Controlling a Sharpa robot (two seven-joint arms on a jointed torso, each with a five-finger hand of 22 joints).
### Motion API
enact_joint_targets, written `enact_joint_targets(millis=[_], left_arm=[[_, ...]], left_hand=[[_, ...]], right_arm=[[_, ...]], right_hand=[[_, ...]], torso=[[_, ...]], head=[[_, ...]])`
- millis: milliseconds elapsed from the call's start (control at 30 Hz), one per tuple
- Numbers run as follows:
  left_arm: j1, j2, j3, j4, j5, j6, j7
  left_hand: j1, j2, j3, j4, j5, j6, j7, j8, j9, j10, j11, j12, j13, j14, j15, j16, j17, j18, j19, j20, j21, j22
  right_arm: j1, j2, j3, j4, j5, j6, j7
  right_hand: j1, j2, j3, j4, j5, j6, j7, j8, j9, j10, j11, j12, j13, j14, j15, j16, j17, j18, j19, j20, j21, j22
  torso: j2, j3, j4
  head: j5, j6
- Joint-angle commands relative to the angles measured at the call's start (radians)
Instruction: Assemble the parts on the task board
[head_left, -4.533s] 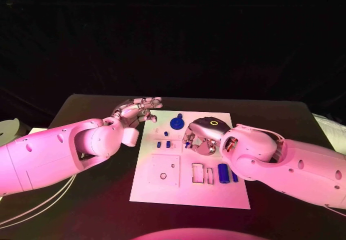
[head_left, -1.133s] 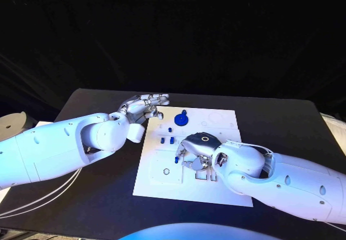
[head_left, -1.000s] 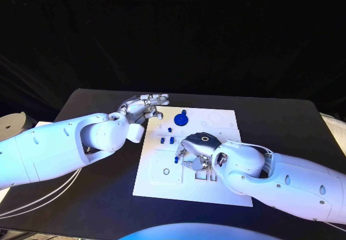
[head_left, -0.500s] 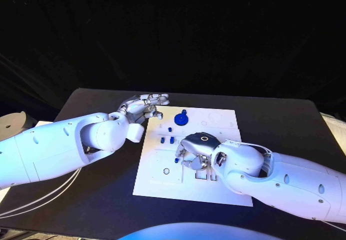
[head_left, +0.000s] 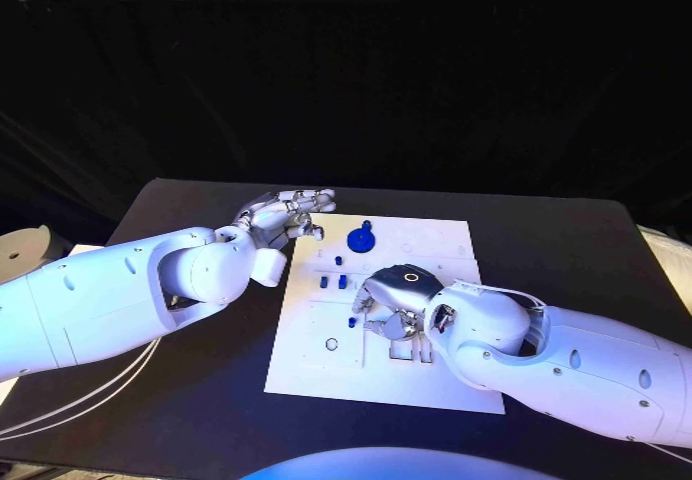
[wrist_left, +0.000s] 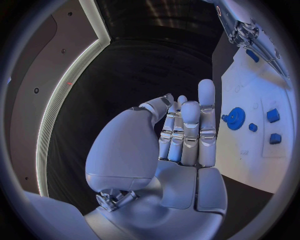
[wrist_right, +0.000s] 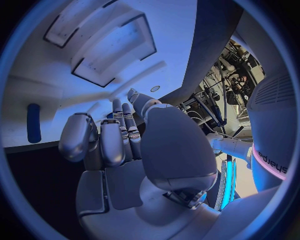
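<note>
1. White and flat, the task board (head_left: 433, 240) is lying mid-table, and the right hand (head_left: 392, 305) is hovering low over its middle with fingers curled downward.
2. A small blue part (head_left: 351, 321) is showing right at those fingertips, no longer held.
3. The left hand (head_left: 284, 214) is waiting just off the board's far corner, fingers pressed together and stretched out sideways, holding nothing.
4. Beside the left hand's fingertips a blue gear (head_left: 361, 239) is sitting on the board, with small blue pegs (head_left: 333, 281) lying between it and the right hand.
5. My guess: the right hand has left a small part on the board, and the next move takes the hand away to another blue part.
6. Rectangular recesses (wrist_right: 106, 45) are lying just beyond the right fingers, and a blue cylinder (wrist_right: 34, 123) is resting near the board's edge.
7. Open black table (head_left: 577, 240) is surrounding the board, giving both arms room to draw back.
</note>
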Motion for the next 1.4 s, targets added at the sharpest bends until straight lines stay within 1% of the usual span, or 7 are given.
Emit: enact_joint_targets(millis=[33, 233, 400, 600, 800, 1033, 1400], left_arm=[[0.0, 0.001, 0.0, 0.001, -0.005, 0.021, 0.003], [0.0, -0.001, 0.0, 0.005, -0.005, 0.023, 0.003], [0.0, -0.005, 0.0, 0.011, -0.005, 0.023, 0.003], [0.0, -0.007, 0.0, 0.014, -0.005, 0.023, 0.003], [0.0, -0.005, 0.0, 0.013, -0.005, 0.025, 0.003], [0.0, -0.005, 0.0, 0.012, -0.005, 0.025, 0.003], [0.0, -0.005, 0.0, 0.012, -0.005, 0.026, 0.002]], left_hand=[[0.009, 0.003, -0.001, -0.005, 0.006, -0.006, -0.001, 0.002, 0.0, -0.008, -0.002, 0.003, 0.002, -0.009, 0.001, 0.003, -0.001, 0.01, 0.001, 0.0, -0.006, -0.001], [0.009, 0.003, -0.001, -0.005, 0.006, -0.006, -0.001, 0.002, 0.0, -0.008, -0.002, 0.003, 0.002, -0.009, 0.001, 0.003, -0.001, 0.01, 0.001, 0.0, -0.006, -0.001], [0.009, 0.003, -0.001, -0.005, 0.006, -0.006, -0.001, 0.002, 0.0, -0.008, -0.002, 0.003, 0.002, -0.009, 0.001, 0.003, -0.001, 0.01, 0.001, 0.0, -0.006, -0.001], [0.009, 0.003, -0.001, -0.005, 0.006, -0.006, -0.001, 0.002, 0.0, -0.008, -0.002, 0.003, 0.002, -0.009, 0.001, 0.003, -0.001, 0.01, 0.001, 0.0, -0.006, -0.001], [0.009, 0.003, -0.001, -0.005, 0.006, -0.006, -0.001, 0.002, 0.0, -0.008, -0.002, 0.003, 0.002, -0.009, 0.001, 0.003, -0.001, 0.01, 0.001, 0.0, -0.006, -0.001], [0.009, 0.003, -0.001, -0.005, 0.006, -0.006, -0.001, 0.002, 0.0, -0.008, -0.002, 0.003, 0.002, -0.009, 0.001, 0.003, -0.001, 0.01, 0.001, 0.0, -0.006, -0.001], [0.009, 0.003, -0.001, -0.005, 0.006, -0.006, -0.001, 0.002, 0.0, -0.008, -0.002, 0.003, 0.002, -0.009, 0.001, 0.003, -0.001, 0.01, 0.001, 0.0, -0.006, -0.001]], right_arm=[[0.002, -0.018, 0.009, 0.009, -0.019, -0.075, -0.011], [0.034, -0.087, 0.025, 0.023, 0.009, -0.052, -0.024], [0.063, -0.163, 0.029, 0.042, 0.022, -0.007, -0.046], [0.074, -0.214, 0.031, 0.048, 0.018, 0.012, -0.061], [0.075, -0.22, 0.031, 0.041, 0.015, 0.025, -0.062], [0.073, -0.208, 0.03, 0.037, 0.016, 0.043, -0.051], [0.071, -0.184, 0.027, 0.02, 0.024, 0.066, -0.035]], right_hand=[[0.003, 0.004, -0.007, -0.001, 0.006, -0.008, -0.002, -0.004, -0.001, -0.004, 0.006, 0.002, -0.001, 0.04, 0.003, -0.005, -0.002, 0.008, -0.002, 0.0, -0.005, 0.001], [0.0, -0.011, -0.023, -0.001, 0.003, -0.024, -0.011, -0.003, -0.003, -0.034, 0.003, -0.013, -0.002, 0.04, 0.002, -0.005, -0.004, 0.009, -0.002, 0.0, -0.007, -0.002], [-0.001, -0.024, -0.109, 0.014, 0.004, -0.049, -0.029, -0.001, -0.003, -0.082, -0.003, -0.023, 0.0, 0.04, -0.007, -0.008, -0.012, 0.01, -0.004, -0.006, -0.011, -0.007], [0.012, -0.022, -0.153, 0.028, 0.006, -0.051, -0.032, -0.001, -0.003, -0.091, -0.005, -0.021, 0.0, 0.04, -0.012, -0.011, -0.017, 0.01, -0.005, -0.011, -0.015, -0.011], [0.02, -0.019, -0.17, 0.036, 0.006, -0.049, -0.035, 0.0, -0.003, -0.092, -0.007, -0.019, 0.001, 0.04, -0.013, -0.013, -0.021, 0.01, -0.005, -0.012, -0.016, -0.012], [0.041, 0.005, -0.176, 0.048, 0.007, -0.036, -0.037, 0.001, -0.002, -0.055, -0.008, 0.0, 0.003, 0.041, -0.006, -0.012, -0.021, 0.009, -0.003, -0.008, -0.015, -0.01], [0.067, 0.049, -0.122, 0.064, -0.001, 0.031, -0.02, 0.013, 0.004, 0.043, -0.018, 0.026, 0.0, 0.043, -0.013, -0.005, -0.017, 0.008, 0.004, -0.012, -0.009, -0.002]], torso=[[-0.001, 0.0001, -0.0006], [0.0, -0.0019, -0.0003], [0.0, -0.002, -0.0011], [0.0, 0.0008, -0.0068], [0.0, 0.0014, -0.0065], [0.001, 0.0013, -0.0053], [0.0, 0.0003, -0.0066]], head=[[-0.005, 0.006], [-0.014, 0.015], [-0.019, 0.018], [-0.017, 0.023], [-0.019, 0.026], [-0.017, 0.024], [-0.017, 0.02]])
